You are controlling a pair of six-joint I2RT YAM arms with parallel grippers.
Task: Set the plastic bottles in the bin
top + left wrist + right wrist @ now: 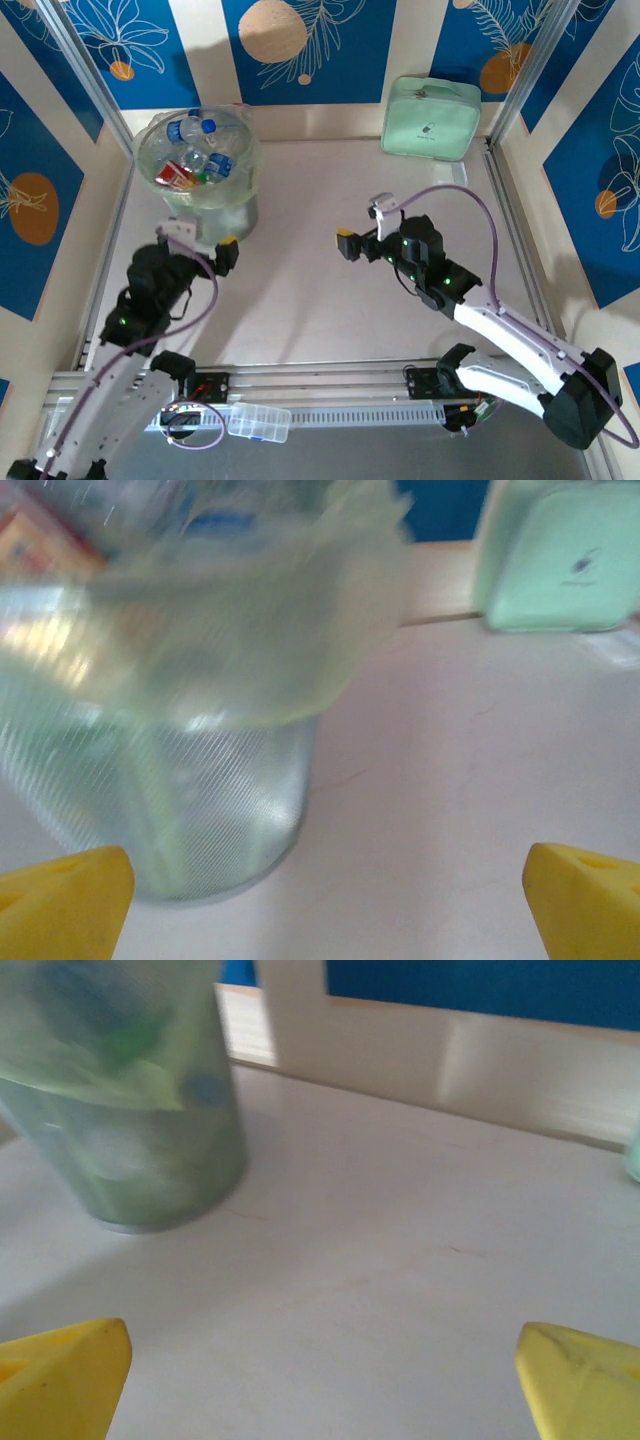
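Nearest, at six o'clock on the front rail: one flat clear lidded box (259, 423), between the two arm bases.

At ten o'clock on the table (320, 300): one bin (238, 212), round, translucent grey-green, ribbed at the wall, lined with a clear bag that spills loosely over the rim. Inside, heaped to the brim: the plastic bottles (195, 152), crushed and mostly clear. Roughly three blue spots of cap or label, one red-and-white label, a touch of green. Too jumbled for an exact count. No bottle out on the tabletop.

At one o'clock against the back wall: one mint-green zip pouch (431, 118), upright, well apart from the bin.

Two arms. Left arm up from its base at seven o'clock, reaching toward twelve, left gripper (203, 238) at six o'clock of the bin, just beside its base. Spread wide and holding nothing: in the left wrist view, yellow fingertips (65, 900) in the two bottom corners, bare table between, bin wall close at eleven o'clock, pouch at one o'clock.

Right arm folded back from its base at five o'clock, white link sweeping toward ten, right gripper (362, 224) near the middle of the table, aimed toward nine o'clock, well apart from the bin. Likewise wide and empty: in the right wrist view, yellow fingertips (62, 1378) far apart, bare tabletop between, bin blurred at ten o'clock.
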